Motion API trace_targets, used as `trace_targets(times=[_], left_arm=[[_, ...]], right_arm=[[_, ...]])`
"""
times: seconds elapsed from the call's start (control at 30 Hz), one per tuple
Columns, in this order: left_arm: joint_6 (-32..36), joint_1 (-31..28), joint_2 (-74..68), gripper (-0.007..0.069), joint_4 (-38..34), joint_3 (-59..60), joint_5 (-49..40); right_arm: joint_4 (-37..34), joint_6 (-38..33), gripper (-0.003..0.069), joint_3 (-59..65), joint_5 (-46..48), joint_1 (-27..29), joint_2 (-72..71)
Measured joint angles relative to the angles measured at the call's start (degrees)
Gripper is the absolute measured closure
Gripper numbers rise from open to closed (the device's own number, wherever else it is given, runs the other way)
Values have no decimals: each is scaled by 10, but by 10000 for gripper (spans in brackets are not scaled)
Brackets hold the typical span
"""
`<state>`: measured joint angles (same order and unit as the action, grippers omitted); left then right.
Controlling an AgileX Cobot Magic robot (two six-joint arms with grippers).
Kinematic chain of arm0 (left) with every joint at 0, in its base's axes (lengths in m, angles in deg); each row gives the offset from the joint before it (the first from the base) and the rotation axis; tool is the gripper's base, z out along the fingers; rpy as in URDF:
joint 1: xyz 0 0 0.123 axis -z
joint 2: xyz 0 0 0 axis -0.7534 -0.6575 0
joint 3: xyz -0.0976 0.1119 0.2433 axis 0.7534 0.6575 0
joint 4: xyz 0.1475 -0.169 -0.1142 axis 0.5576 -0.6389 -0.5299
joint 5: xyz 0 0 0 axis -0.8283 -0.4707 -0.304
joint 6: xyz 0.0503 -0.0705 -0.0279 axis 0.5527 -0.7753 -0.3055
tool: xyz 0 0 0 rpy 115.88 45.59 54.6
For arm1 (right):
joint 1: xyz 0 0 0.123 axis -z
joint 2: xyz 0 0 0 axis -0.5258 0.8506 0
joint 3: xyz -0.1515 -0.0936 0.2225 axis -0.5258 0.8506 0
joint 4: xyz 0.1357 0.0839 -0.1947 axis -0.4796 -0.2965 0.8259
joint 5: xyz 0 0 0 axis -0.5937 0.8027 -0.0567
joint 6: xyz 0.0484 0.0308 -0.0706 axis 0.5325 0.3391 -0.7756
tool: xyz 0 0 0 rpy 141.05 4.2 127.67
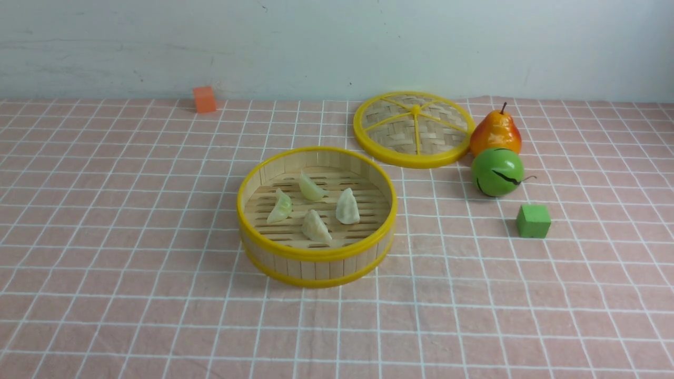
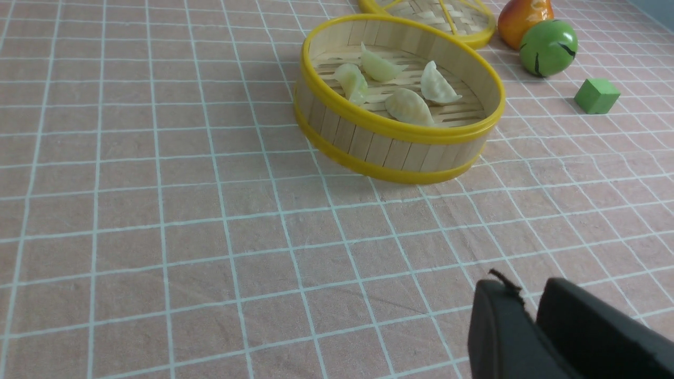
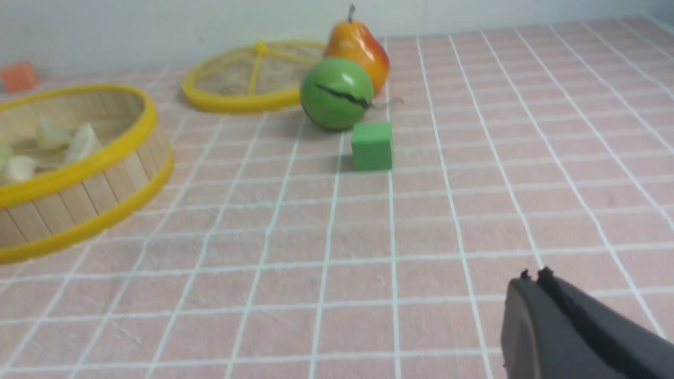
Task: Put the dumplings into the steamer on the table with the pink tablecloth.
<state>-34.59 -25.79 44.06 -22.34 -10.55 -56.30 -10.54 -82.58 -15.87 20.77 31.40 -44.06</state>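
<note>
Front view: four dumplings (image 1: 316,208) inside steamer (image 1: 316,263), no arms visible. Left gripper (image 2: 532,310) slightly parted, empty, well apart from steamer. Right gripper (image 3: 534,281) closed, empty.

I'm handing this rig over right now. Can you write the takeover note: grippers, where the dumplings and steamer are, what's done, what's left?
Left gripper: empty, jaws a little apart, hanging over bare cloth short of the steamer.
Right gripper: shut, empty, over bare cloth, on the near side of the green cube.
Dumplings: all four lie on the steamer's slatted floor.
Steamer: upright on the pink tablecloth, uncovered; its lid lies flat behind it.
Done: every dumpling is in.
Left: nothing for the dumplings; both arms are clear.
</note>
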Motion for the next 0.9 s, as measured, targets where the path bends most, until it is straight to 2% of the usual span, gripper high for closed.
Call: trace_targets(times=[0.3, 0.9], left_arm=[[0, 0, 0, 511, 0, 0, 0], [0, 0, 0, 495, 0, 0, 0]], right_arm=[[11, 10, 680, -4, 64, 2, 0], [11, 10, 673, -4, 66, 2, 0]])
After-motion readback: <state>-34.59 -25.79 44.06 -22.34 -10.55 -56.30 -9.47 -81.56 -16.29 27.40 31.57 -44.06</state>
